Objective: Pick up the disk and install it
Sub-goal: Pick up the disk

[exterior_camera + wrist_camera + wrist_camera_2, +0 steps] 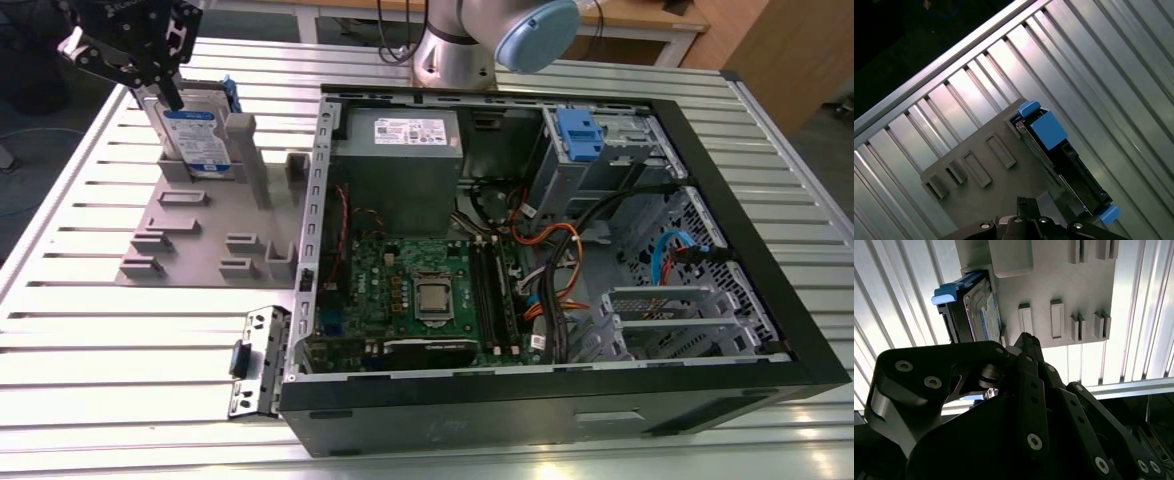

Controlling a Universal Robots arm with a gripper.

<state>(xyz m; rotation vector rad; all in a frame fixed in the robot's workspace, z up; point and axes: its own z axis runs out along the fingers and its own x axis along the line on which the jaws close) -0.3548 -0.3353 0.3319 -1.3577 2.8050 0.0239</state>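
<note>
While the flat, blue-framed disk (pixel 198 140) stands on edge in a slot of the grey moulded plastic holder (pixel 187 240) on the ribbed metal table (pixel 80 330), the black jointed gripper (pixel 163 95) hangs at its top edge; it is fully shut.

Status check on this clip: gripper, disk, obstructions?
Gripper at top edge of the disk. Disk upright in grey holder, outside the computer case. Holder's post close beside disk.

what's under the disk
The disk stands upright on a grey holder plate, which lies on the slatted table. Its bottom edge is hidden among the plate's upright blocks.
</note>
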